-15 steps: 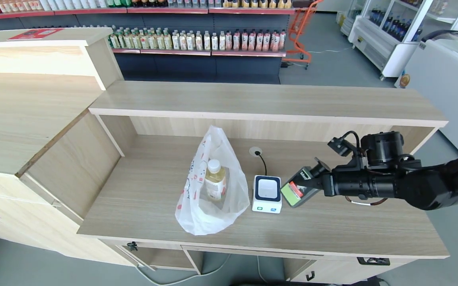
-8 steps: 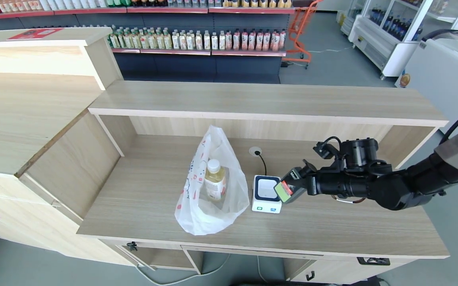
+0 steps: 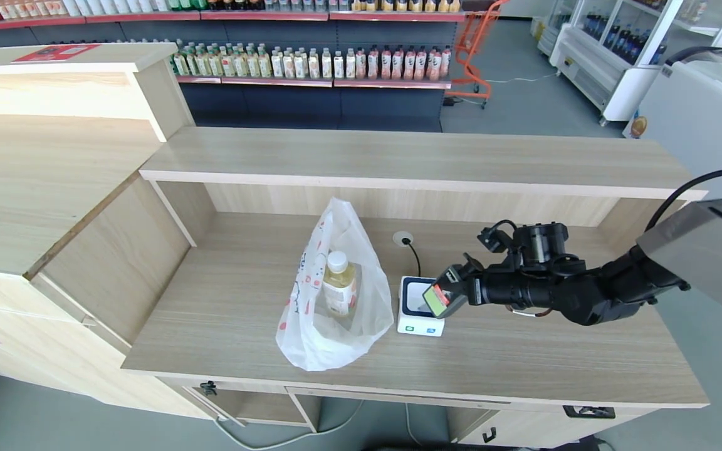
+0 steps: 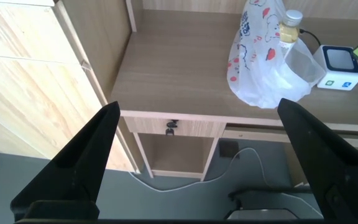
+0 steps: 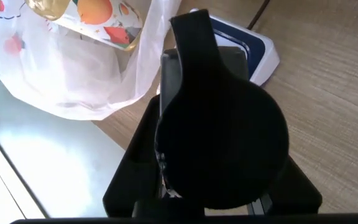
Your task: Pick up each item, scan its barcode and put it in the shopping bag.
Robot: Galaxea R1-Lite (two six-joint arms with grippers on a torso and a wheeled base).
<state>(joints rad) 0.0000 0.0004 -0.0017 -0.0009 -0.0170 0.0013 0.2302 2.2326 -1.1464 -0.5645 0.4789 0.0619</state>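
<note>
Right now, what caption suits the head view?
Right tool holds a small green packet over the white square scanner beside the white plastic shopping bag.

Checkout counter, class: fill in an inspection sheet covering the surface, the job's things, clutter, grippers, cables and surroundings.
Surface: light wooden counter with a raised back ledge.
Job's things: shopping bag standing open with a drink bottle upright inside; scanner beside the bag; green packet held over the scanner's right side.
Clutter: nothing seen.
Grippers: right gripper shut on the green packet; left gripper open, holding nothing.
Cables: black cable from the scanner to a hole in the counter.
Surroundings: shelves of bottled drinks, orange trolley, fridges.
</note>
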